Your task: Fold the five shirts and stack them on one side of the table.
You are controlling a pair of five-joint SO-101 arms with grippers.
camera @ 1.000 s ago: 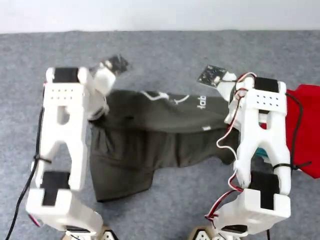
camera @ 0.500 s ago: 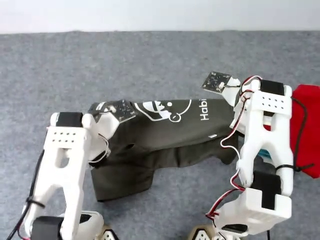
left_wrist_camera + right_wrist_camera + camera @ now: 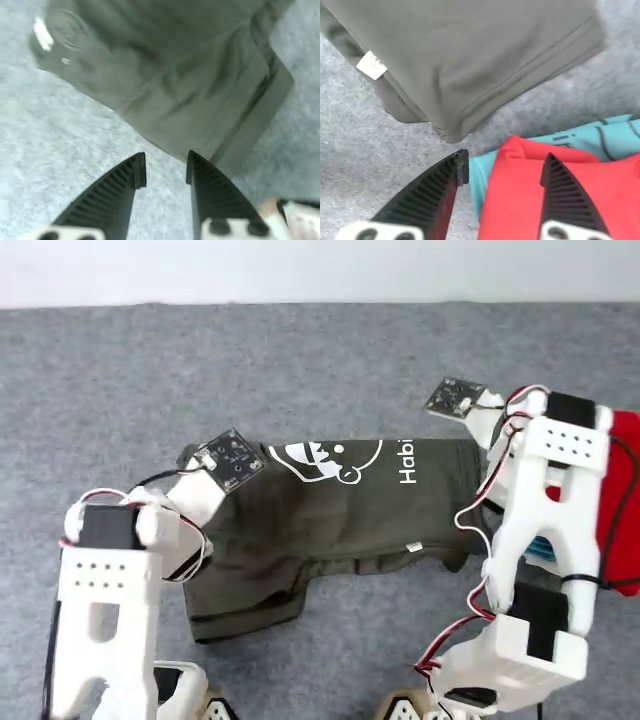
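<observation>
Now finds the left gripper [image 3: 165,172] drawn back to the near-left side of the dark olive cotton shirt [image 3: 340,510]; 1 s ago reached out past that shirt's far-left corner. Leaves its 2 black ribbed fingers parted and holding nothing, with bare carpet between them and a hemmed edge of the shirt just beyond the tips.

Shows the shirt laid flatter on the grey carpeted table [image 3: 300,360] than 1 s ago: then bunched along the far edge, with slivers of lettering turned sideways; now with the white print [image 3: 325,460] face up across the far half. Still leaves 1 short sleeve [image 3: 245,610] sticking out toward the near-left.

Puts the right arm a little farther right than before, over the shirt's right end. Has the right gripper [image 3: 505,172] spread wide as well, gripping nothing, hanging above the folded red shirt [image 3: 530,200] and the teal cloth [image 3: 620,135] showing around its edges, just beside the olive shirt's hem. Picks out a small white tag [image 3: 371,65] at a fold near that hem.

From above, hides the olive shirt's right end and much of the red and teal pile behind the right arm's white links and wires, and the shirt's left edge behind the left arm.
</observation>
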